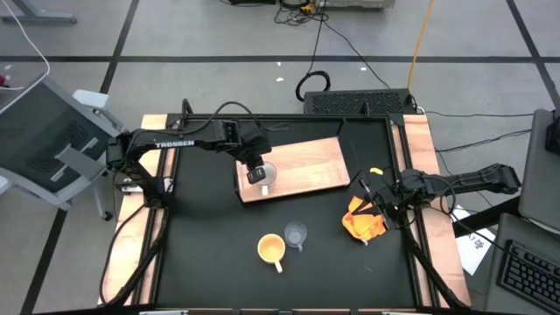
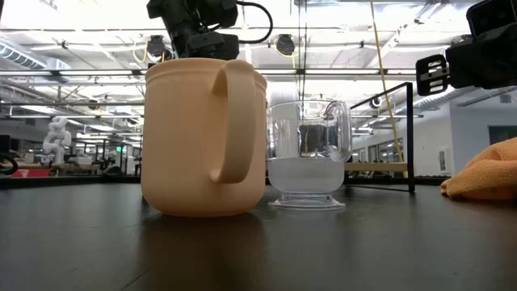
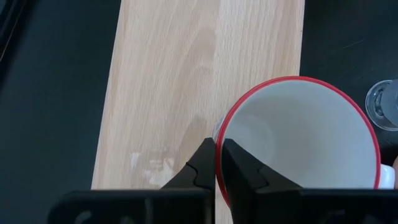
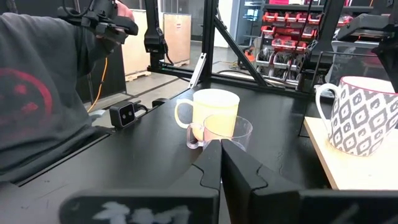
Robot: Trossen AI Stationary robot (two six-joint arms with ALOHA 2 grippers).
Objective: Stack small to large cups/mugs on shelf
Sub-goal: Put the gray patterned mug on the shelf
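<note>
White mug sits on the shelf's near-left corner with the left gripper pinching its red rim, so a crooked release could tip it off; right gripper waits shut at right.

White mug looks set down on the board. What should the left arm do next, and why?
Probably open the left end effector and lift clear. Its fingers pinch the rim of the white mug, which sits on the board. The yellow mug and glass cup wait on the table.
</note>
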